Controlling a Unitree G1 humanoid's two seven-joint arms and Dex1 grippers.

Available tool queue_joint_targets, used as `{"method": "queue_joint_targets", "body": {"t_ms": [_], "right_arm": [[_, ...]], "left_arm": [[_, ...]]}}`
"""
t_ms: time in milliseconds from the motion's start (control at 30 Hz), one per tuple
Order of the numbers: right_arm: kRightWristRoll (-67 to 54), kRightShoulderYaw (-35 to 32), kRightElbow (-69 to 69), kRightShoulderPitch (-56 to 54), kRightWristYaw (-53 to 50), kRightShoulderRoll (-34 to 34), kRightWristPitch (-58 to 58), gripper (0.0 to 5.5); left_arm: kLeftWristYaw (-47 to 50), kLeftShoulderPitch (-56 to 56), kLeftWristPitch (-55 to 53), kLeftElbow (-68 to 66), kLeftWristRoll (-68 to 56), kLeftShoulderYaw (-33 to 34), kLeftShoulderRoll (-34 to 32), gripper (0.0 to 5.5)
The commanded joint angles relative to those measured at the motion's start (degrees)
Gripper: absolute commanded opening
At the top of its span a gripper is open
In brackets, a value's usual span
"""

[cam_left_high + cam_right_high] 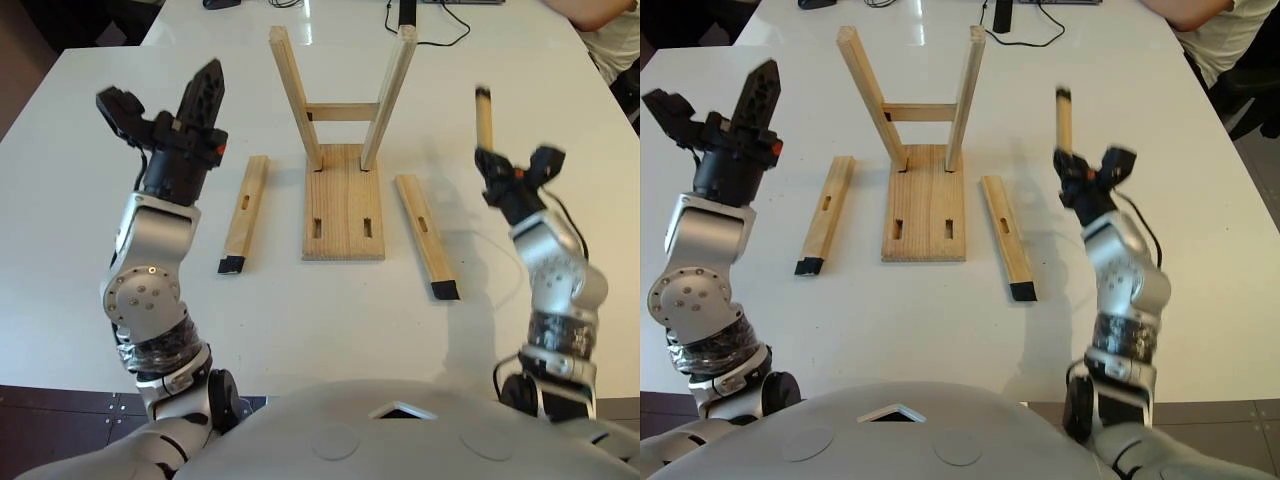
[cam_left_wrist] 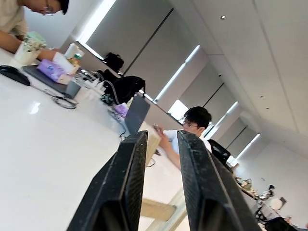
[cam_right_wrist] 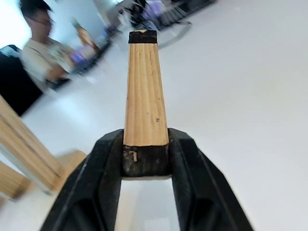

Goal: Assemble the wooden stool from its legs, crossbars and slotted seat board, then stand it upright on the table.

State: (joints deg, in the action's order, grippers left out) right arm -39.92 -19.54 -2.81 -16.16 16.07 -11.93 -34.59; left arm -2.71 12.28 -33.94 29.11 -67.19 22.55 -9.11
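Legs (image 1: pixel 245 212) four, one crossbar (image 1: pixel 342 112) fitted, one held

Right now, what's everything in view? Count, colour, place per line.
table: 1, white, under everything
slotted seat board: 1, light wood, flat at table centre, two near slots unfilled
mounted legs: 2, light wood, standing in the board's far slots
crossbar: 1, light wood, joining the mounted legs
loose legs: 2, light wood with black near tips, flat on the table, one each side of the board
short bar: 1, light wood with dark ends, upright in the right hand
laptop: 1, dark, far end of the table
left hand: black, raised, open, empty
right hand: black, shut on the short bar
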Motion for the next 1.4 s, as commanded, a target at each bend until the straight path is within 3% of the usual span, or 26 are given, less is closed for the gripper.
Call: {"method": "queue_joint_targets", "body": {"t_ms": [33,200,467,733,1000,1167,1200,1400], "right_arm": [[-25.82,0.11,-5.13,-19.58,17.18,-6.4,-16.09,1.3],[-35.87,1.48,-8.66,-22.18,19.62,-10.76,-24.27,1.3],[-37.43,5.27,-11.29,-20.3,29.01,-19.29,-28.52,1.3],[-36.33,7.13,-13.95,-15.79,32.46,-21.47,-27.62,1.3],[-36.83,6.04,-12.39,-15.12,30.95,-22.55,-27.9,1.3],[-34.71,6.33,-12.65,-13.54,31.02,-22.42,-25.51,1.3],[-33.51,6.66,-13.41,-13.28,31.57,-21.79,-23.85,1.66],[-28.91,9.31,-15.22,-11.19,31.52,-20.9,-20.08,2.45]], "left_arm": [[-3.45,17.81,-3.48,-3.91,-16.43,-3.13,-2.68,1.87],[-3.34,22.22,-6.51,-4.81,-25.87,-5.72,-4.86,2.56],[-7.57,23.02,-9.56,-4.52,-32.48,-7.26,-12.39,2.59],[-9.69,24.08,-11.46,-5.48,-31.56,-11.09,-16.13,2.59],[-12.1,23.76,-10.54,-5.23,-30.63,-10.8,-18.09,1.44],[-13.47,22.72,-9.98,-4.87,-29.75,-9.81,-18.77,1.36],[-13.6,22.45,-9.8,-4.87,-29.37,-9.68,-18.77,1.36],[-16.6,19.69,-7.94,-4.35,-22.98,-8.54,-19.81,1.34]]}}
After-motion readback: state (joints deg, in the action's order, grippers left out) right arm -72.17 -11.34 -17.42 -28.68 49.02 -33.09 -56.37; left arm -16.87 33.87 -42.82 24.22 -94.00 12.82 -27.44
